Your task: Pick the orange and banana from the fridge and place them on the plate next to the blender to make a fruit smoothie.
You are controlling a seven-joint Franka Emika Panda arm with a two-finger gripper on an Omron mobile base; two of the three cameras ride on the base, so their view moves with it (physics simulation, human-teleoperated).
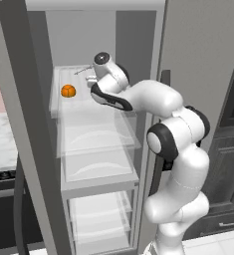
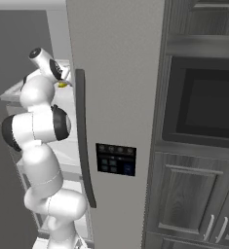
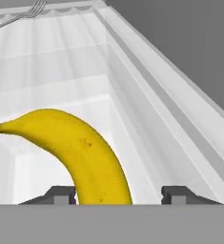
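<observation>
Simulated kitchen, inspected at the open fridge (image 1: 96,149), whose interior of clear glass shelves and translucent drawers faces the left base camera.

Left to right in that view: a marble counter edge sits outside the fridge at far left. On the upper glass shelf (image 1: 88,107) the orange (image 1: 68,90) rests untouched, toward the shelf's left side. Just to its right the arm's wrist reaches in over the same shelf. The arm fills the right of the frame.

Right base view: the arm stands at left, and a sliver of yellow, the banana (image 2: 62,84), shows beside the wrist. The fridge door (image 2: 116,121) with its dark dispenser panel (image 2: 116,159) comes next, then the dark built-in oven cabinet (image 2: 203,121) at right.

Hand view: the banana (image 3: 80,147) curves up from between the two fingertips (image 3: 61,194), its stem end pointing left. The gripper (image 3: 118,195) stands wide open; the left tip is just beside the fruit, the right tip well apart. Nothing is held. Whether the left tip touches the peel cannot be told.

Assessment: neither fruit has left the fridge. The step in hand appears to be grasping the banana. Remaining: closing on it, carrying it to the plate by the blender, then returning for the orange.
</observation>
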